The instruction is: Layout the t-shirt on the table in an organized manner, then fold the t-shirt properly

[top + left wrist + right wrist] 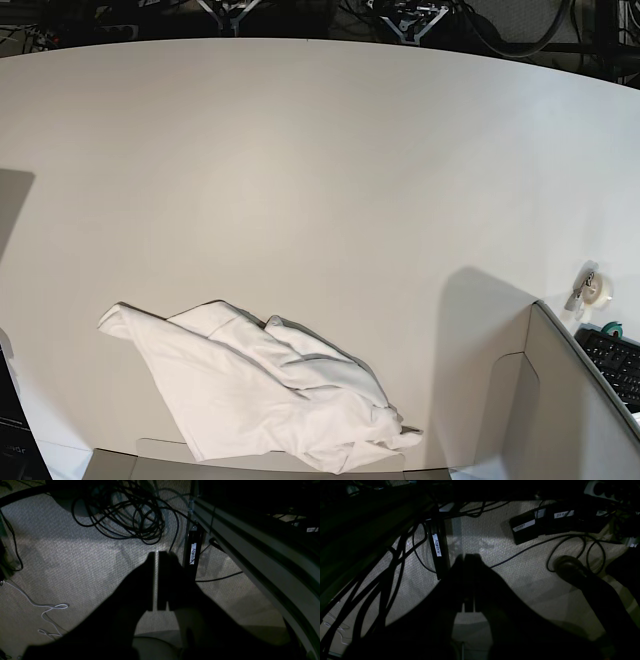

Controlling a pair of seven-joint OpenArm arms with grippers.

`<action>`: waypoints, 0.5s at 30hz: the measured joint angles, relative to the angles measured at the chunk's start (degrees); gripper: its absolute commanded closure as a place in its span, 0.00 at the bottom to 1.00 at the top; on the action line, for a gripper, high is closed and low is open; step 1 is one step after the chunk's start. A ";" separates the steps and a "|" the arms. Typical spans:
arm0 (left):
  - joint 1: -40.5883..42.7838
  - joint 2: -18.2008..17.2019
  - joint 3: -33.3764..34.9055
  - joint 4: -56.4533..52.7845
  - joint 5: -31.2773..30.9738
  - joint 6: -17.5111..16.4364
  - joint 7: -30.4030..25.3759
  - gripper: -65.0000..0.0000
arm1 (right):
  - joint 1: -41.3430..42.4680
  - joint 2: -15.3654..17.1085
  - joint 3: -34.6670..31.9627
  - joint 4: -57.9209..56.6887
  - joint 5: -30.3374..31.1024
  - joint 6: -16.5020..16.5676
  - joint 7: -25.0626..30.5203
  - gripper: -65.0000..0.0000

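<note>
Left hand (157,555) closed, t-shirt (265,405) crumpled, lying lengthwise left-to-right on table (320,180)

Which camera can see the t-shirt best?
The base view. It shows the whole t-shirt lying crumpled on the table near its front edge. The two wrist views show none of it, only dark floor and cables below the table.

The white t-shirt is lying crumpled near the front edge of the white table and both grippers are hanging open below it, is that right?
Not quite. The crumpled white cotton t-shirt does lie near the smooth white table's front edge, but both wrist views show the left gripper and right gripper shut.
</note>
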 measured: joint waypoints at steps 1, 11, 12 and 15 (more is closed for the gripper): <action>0.02 0.00 0.00 0.04 0.00 0.00 0.00 1.00 | -0.02 0.00 0.00 0.00 0.00 0.00 0.00 0.99; 0.17 0.02 0.00 0.09 0.00 0.00 -0.02 1.00 | -0.20 0.00 -0.11 0.00 0.57 0.00 0.26 0.99; 0.17 0.02 0.00 0.09 0.00 0.00 -0.02 1.00 | -0.35 0.00 -0.11 0.00 0.57 0.00 0.26 0.99; 0.17 0.00 0.00 0.09 0.00 0.00 -0.02 1.00 | -0.63 0.00 -0.11 0.00 0.57 0.00 0.22 0.99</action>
